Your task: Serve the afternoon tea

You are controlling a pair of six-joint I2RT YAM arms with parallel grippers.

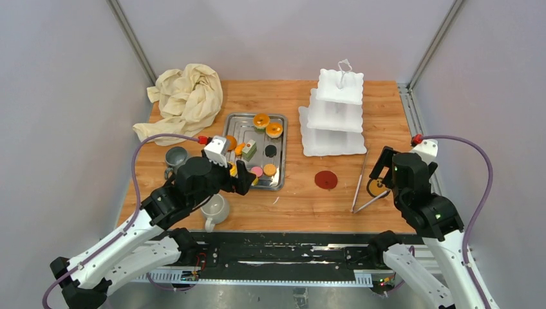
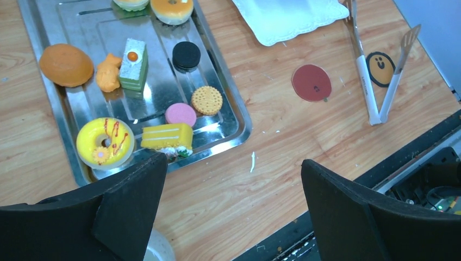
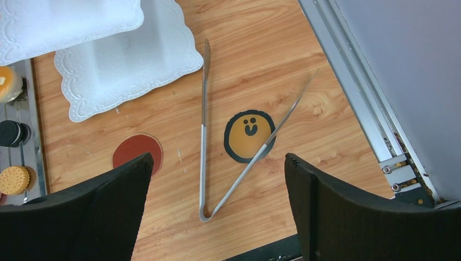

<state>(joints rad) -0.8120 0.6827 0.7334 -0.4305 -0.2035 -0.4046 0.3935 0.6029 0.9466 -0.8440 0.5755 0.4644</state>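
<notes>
Left gripper (image 2: 234, 163) and right gripper (image 3: 217, 160) gape wide, empty; lower the right astride the tongs (image 3: 203, 109) by the table's (image 3: 244, 231) right edge.

Cakes (image 1: 261, 120) on steel tray (image 1: 239, 124), white tiered stand (image 1: 331, 117) beside, grey mug (image 1: 175, 156) left

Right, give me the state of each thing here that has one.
Stand: upright, no cakes seen on it.
Tray: flat, holding the cakes.
Cakes: all on the tray.
Tongs: lying flat, sprung open.
Grey mug: upright.
White mug: upright.
Cloth: crumpled.
Left jaws: open, empty, over the tray's near edge.
Right jaws: open, empty, above the tongs.
</notes>
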